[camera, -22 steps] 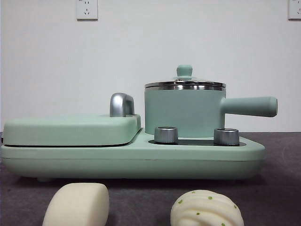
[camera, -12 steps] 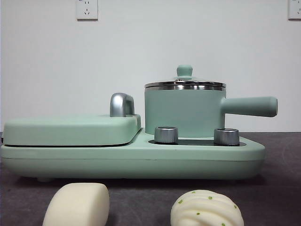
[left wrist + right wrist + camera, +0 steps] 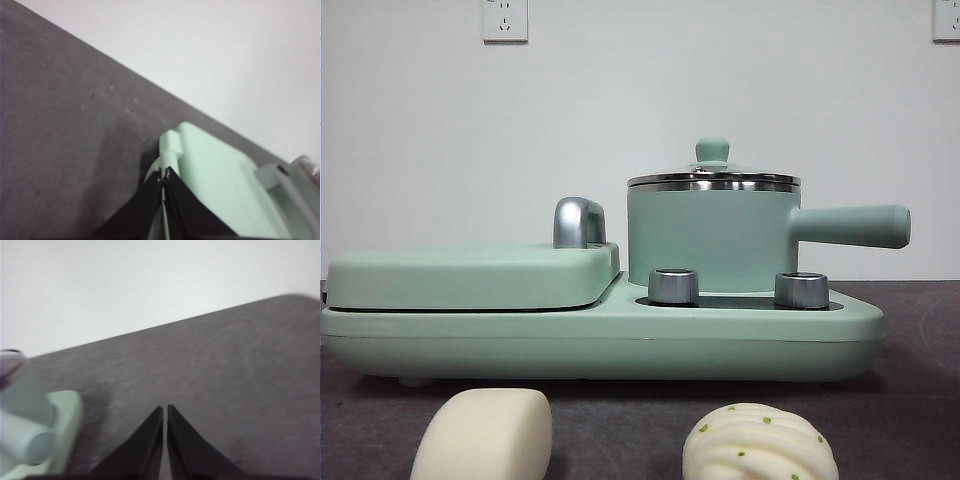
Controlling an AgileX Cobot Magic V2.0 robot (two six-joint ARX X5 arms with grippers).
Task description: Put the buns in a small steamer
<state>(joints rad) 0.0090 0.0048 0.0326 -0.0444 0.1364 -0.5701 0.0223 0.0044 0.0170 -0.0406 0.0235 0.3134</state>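
Note:
Two cream-white buns lie at the table's front edge in the front view: a smooth loaf-shaped bun [image 3: 485, 436] on the left and a ridged bun with green flecks [image 3: 760, 445] on the right. Behind them the small steamer [image 3: 713, 235], a mint-green pot with a steel rim and a side handle, stands on its base with the glass lid and green knob [image 3: 712, 151] on. Neither gripper shows in the front view. My left gripper [image 3: 164, 175] is shut and empty above the griddle's end. My right gripper [image 3: 164, 410] is shut and empty over bare table beside the pot handle [image 3: 22, 440].
A flat mint-green griddle [image 3: 470, 275] with a chrome handle [image 3: 578, 222] shares the base [image 3: 600, 345] to the left of the pot. Two steel knobs [image 3: 673, 286] stand in front of the pot. The dark table [image 3: 225, 385] runs back to a white wall.

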